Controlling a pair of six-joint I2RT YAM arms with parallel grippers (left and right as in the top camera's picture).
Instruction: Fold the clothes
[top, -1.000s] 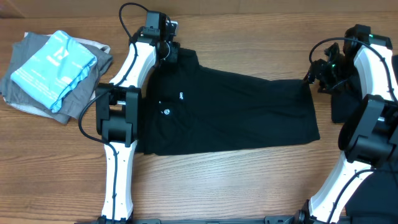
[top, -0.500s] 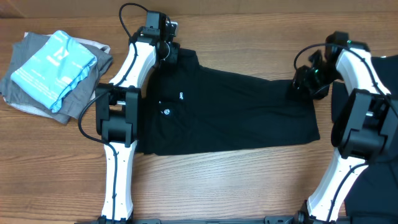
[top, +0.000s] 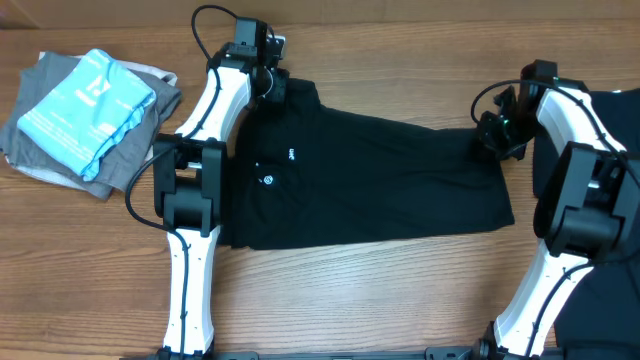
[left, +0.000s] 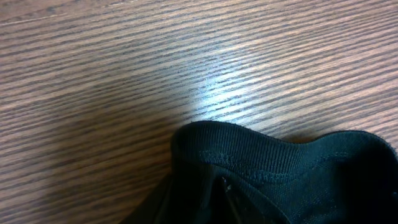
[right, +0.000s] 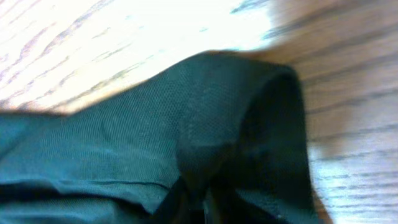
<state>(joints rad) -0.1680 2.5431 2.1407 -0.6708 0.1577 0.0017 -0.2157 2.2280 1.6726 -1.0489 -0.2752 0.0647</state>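
Left end effector (top: 271, 86), right end effector (top: 496, 134) at T-shirt (top: 380, 185) corners, folded pile (top: 85, 110) apart

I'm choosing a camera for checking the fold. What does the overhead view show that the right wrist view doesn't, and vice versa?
Only overhead: the whole black T-shirt spread flat, both arms, the left gripper and right gripper at its two far corners, and a grey and light blue stack beside it. Only right wrist: close up, the shirt's edge curled over, creases running toward the frame's bottom, and the knit texture. Both: black fabric lying on the wooden table.
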